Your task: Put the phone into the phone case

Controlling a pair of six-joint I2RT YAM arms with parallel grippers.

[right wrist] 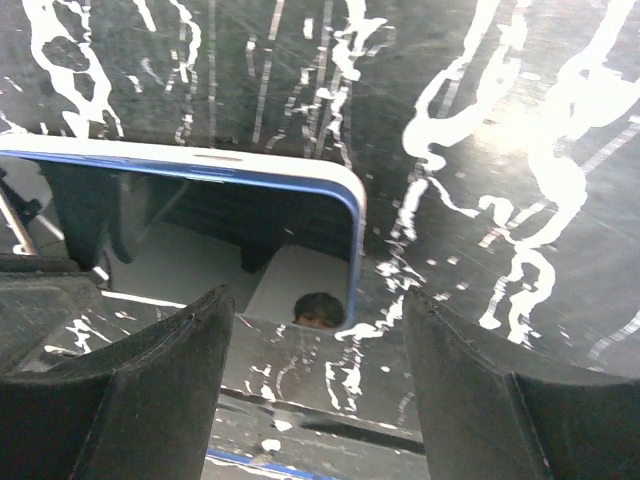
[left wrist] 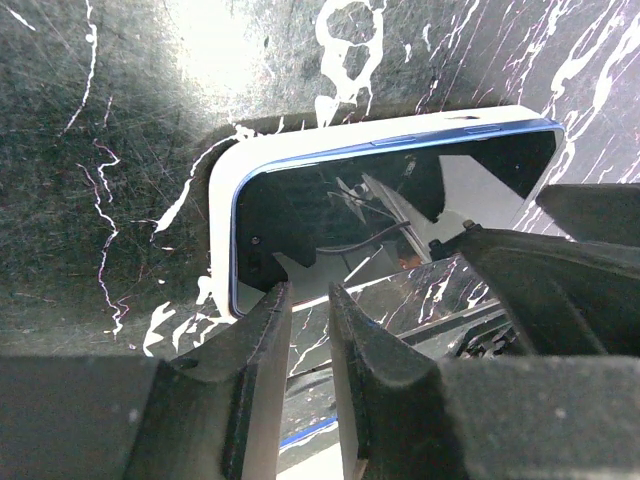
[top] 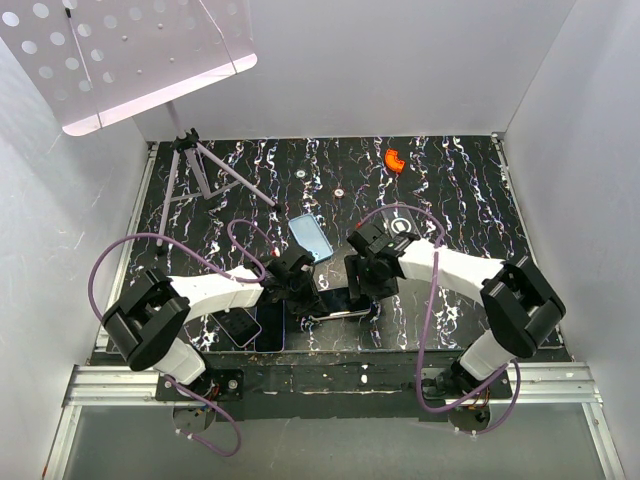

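Phone (left wrist: 340, 200): screen up at 6 o'clock on the bench (left wrist: 100, 150), its blue edge inside the white case (left wrist: 221, 230) rim; the seating step is judged in hand. Left end effector (left wrist: 307, 295): at the phone's 9 o'clock, fingers a slit apart, empty, tips over the glass. Right end effector (right wrist: 320, 300): at 3 o'clock, spread wide, empty, straddling a corner. Next move calls for even downward pressure until every corner seats.

arms (top: 215, 290) (top: 450, 265) x2 | flat slabs (top: 310, 238) (top: 240, 326) (left wrist: 330, 200) x4 | tripod (top: 205, 165) x1 | orange bit (top: 393, 159) x1
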